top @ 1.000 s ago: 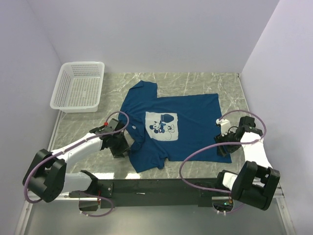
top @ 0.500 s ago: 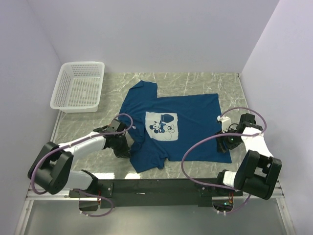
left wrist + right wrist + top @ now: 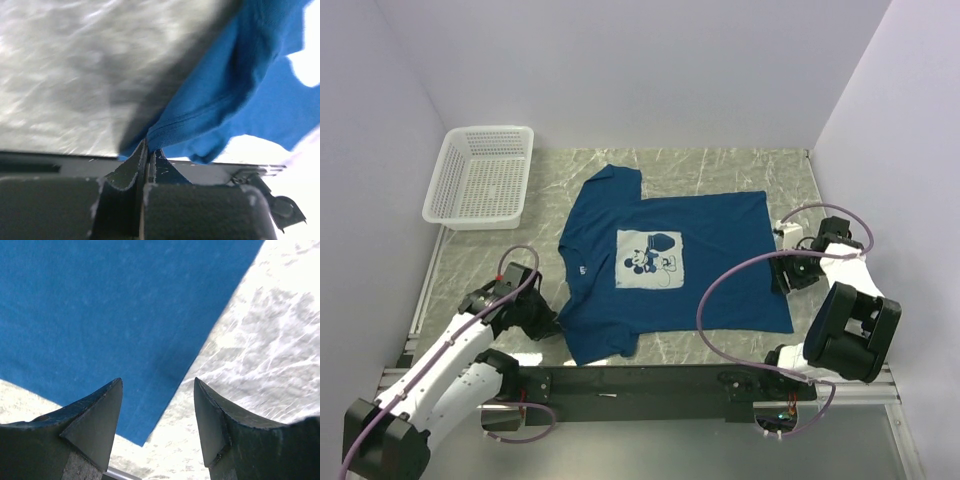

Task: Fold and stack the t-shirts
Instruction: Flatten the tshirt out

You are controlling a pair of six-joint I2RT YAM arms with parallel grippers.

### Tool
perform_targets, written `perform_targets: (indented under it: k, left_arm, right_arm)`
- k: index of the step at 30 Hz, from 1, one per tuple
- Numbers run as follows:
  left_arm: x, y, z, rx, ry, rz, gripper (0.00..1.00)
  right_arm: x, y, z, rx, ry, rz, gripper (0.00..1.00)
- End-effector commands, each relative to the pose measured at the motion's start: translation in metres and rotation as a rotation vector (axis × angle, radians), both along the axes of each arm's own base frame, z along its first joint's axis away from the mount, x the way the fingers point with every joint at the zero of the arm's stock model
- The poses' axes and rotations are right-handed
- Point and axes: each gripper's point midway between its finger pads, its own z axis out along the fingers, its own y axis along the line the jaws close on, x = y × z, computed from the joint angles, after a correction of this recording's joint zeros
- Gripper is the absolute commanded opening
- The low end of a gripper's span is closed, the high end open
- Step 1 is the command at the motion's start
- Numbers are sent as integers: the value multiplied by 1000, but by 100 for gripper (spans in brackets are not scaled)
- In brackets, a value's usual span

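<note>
Soft bright light; left wrist view blurred, overexposed.

The t-shirt lies spread flat on the middle of the table. The basket sits at the far left corner, apart from it. The left gripper is at the shirt's near-left edge, cloth pinched between its jaws. The right gripper hangs over the shirt's right edge, jaws apart.

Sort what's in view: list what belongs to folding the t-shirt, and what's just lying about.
In the job:
- navy mouse-print t-shirt, spread flat
- left tool, shut on the shirt's edge
- right tool, open at its hem corner

Lying about:
- white lattice basket, far left, apart from the shirt
</note>
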Motion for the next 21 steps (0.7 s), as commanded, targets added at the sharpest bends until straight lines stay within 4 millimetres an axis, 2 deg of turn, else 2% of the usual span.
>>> perform_targets:
  k: [1, 2, 3, 5, 6, 7, 8, 10, 11, 12, 14, 17, 18, 20, 21]
  left_arm:
    - [-11, 13, 4, 53, 81, 58, 1]
    - [-9, 17, 9, 62, 74, 87, 1]
    - [2, 22, 24, 77, 29, 131, 1]
    - [-3, 34, 39, 106, 29, 195, 4]
    - [1, 38, 57, 100, -2, 253, 8]
    - [-2, 39, 63, 92, 1, 271, 9]
    - [-13, 42, 64, 98, 39, 291, 9]
    - [-19, 32, 69, 10, 42, 300, 24]
    - [-25, 27, 66, -15, 69, 289, 31]
    - [-33, 24, 57, -28, 111, 283, 42]
    - [-42, 16, 54, -74, 147, 249, 48]
    - [-29, 21, 68, -52, 52, 245, 59]
    - [-16, 21, 86, -46, -26, 211, 67]
    - [9, 26, 110, -3, -170, 185, 74]
    - [24, 26, 132, 27, -305, 82, 83]
  right_arm:
    - [17, -5, 12, 9, -44, -13, 66]
    - [19, -5, 14, 8, -50, -12, 66]
    - [20, -5, 15, 10, -49, -13, 66]
    - [24, -5, 21, 17, -63, -10, 66]
    - [25, -4, 23, 21, -65, -8, 66]
    - [27, -2, 25, 36, -71, -5, 66]
    - [29, -1, 29, 48, -71, -5, 66]
    - [32, 1, 33, 68, -76, -4, 66]
    - [36, 3, 36, 84, -83, -2, 66]
    - [37, 6, 37, 98, -85, 0, 66]
    - [40, 10, 39, 117, -85, 5, 66]
    - [40, 20, 36, 143, -71, 30, 66]
    - [40, 23, 35, 147, -68, 37, 66]
    - [41, 30, 32, 153, -68, 53, 66]
    - [43, 35, 33, 178, -74, 60, 66]
